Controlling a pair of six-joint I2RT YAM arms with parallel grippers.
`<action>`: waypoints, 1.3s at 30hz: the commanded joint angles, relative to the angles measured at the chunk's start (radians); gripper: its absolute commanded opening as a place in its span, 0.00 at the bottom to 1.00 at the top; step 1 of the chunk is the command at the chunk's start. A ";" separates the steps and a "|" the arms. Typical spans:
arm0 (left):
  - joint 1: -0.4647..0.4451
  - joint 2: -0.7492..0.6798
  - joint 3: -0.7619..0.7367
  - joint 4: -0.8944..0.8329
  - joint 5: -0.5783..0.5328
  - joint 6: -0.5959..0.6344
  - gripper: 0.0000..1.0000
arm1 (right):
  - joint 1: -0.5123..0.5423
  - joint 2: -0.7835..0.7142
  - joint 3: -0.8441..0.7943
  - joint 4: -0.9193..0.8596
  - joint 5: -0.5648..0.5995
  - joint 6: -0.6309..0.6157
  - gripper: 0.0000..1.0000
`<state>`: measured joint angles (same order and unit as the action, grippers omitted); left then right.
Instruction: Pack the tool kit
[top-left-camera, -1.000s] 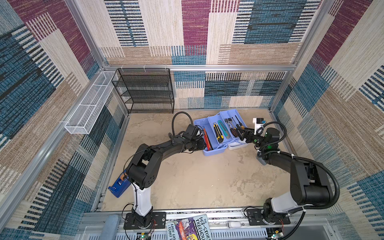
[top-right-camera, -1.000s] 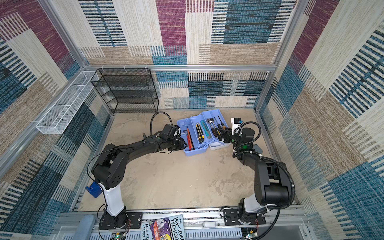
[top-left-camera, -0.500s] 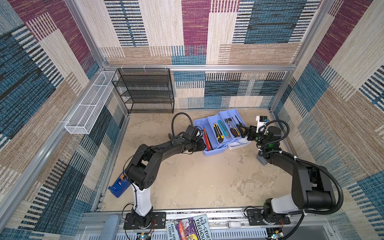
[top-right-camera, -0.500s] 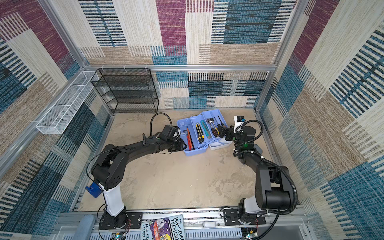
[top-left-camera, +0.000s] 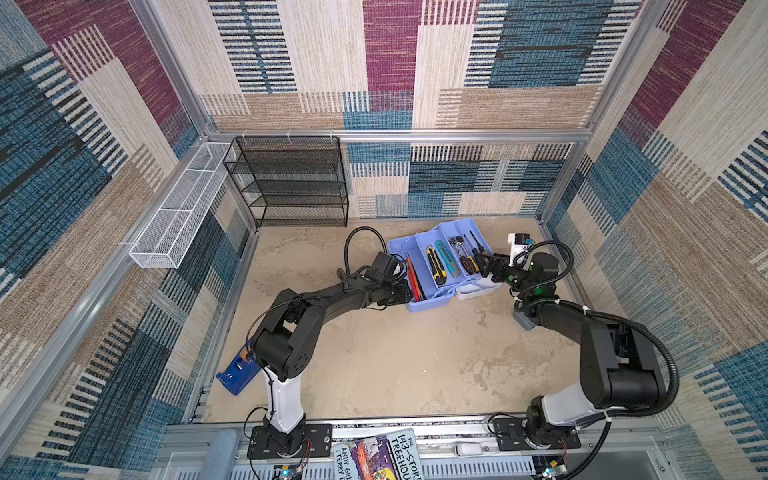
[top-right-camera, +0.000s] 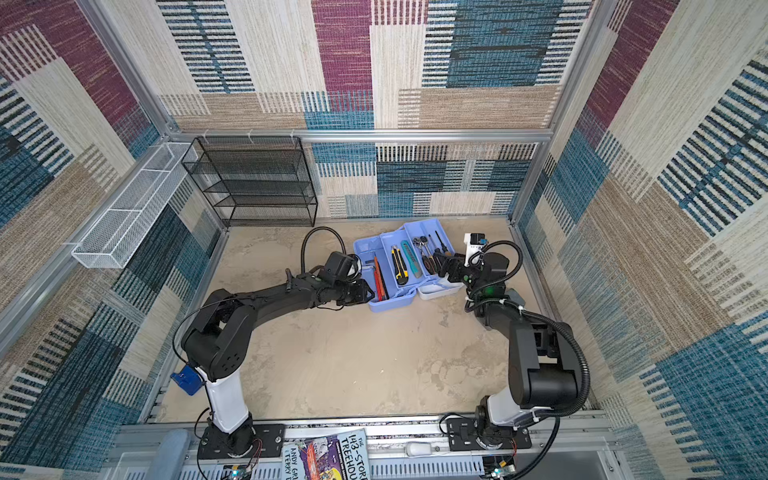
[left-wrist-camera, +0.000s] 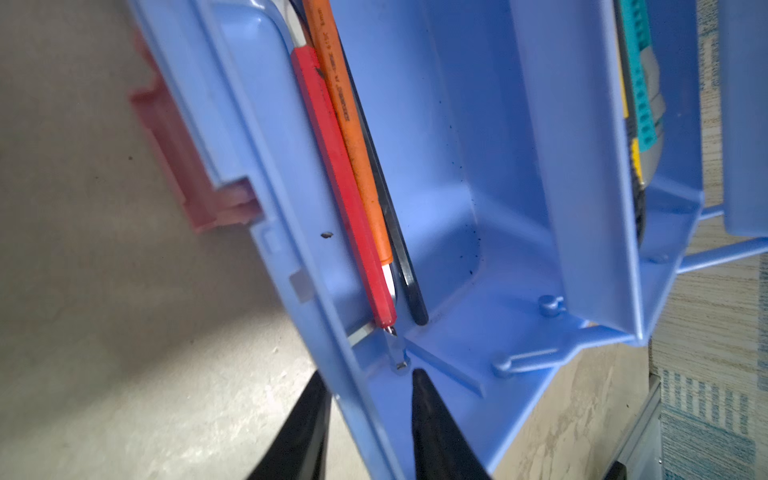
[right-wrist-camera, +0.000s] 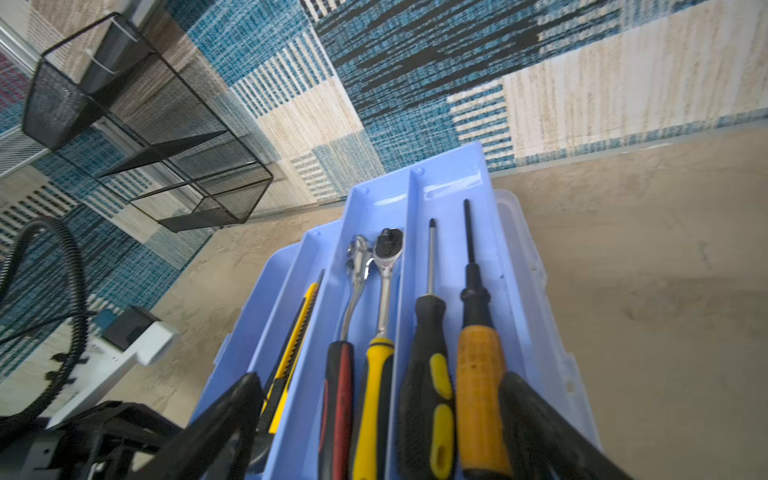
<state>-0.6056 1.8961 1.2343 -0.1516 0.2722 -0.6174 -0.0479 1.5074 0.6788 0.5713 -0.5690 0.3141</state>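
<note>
The tool kit (top-left-camera: 428, 301) is a light-blue toolbox, open at the back right in both top views, its trays fanned out over the white lid (top-left-camera: 476, 291). My left gripper (left-wrist-camera: 368, 374) straddles the base's end wall (left-wrist-camera: 291, 232), one finger outside and one inside, part open; red, orange and black hex keys (left-wrist-camera: 340, 187) lie just inside. At the opposite end my right gripper (right-wrist-camera: 380, 378) stands open and wide around the upper tray (right-wrist-camera: 409, 199). Between its fingers lie the handles of two ratchets (right-wrist-camera: 386, 249) and two screwdrivers (right-wrist-camera: 480, 374).
A black wire rack (top-left-camera: 291, 183) stands against the back wall and a white wire basket (top-left-camera: 178, 216) hangs on the left wall. A white block (top-left-camera: 517, 243) sits behind the right gripper. A blue object (top-left-camera: 237, 370) lies front left, and a book (top-left-camera: 378, 457) lies at the front edge.
The right gripper has shifted slightly at the tray's end. The left arm and the toolbox have not visibly moved.
</note>
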 joint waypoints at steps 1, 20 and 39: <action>-0.010 -0.005 -0.003 0.015 0.021 0.030 0.36 | 0.009 -0.021 -0.019 0.012 -0.056 0.030 0.89; -0.046 -0.104 -0.150 0.037 0.000 0.015 0.35 | 0.074 -0.229 -0.086 -0.161 0.174 -0.041 0.98; -0.046 -0.172 -0.243 -0.003 -0.036 0.056 0.23 | 0.003 -0.105 -0.025 -0.122 0.088 -0.070 1.00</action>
<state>-0.6506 1.7229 1.0039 -0.0296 0.2646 -0.6182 -0.0418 1.3895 0.6525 0.3988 -0.4416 0.2565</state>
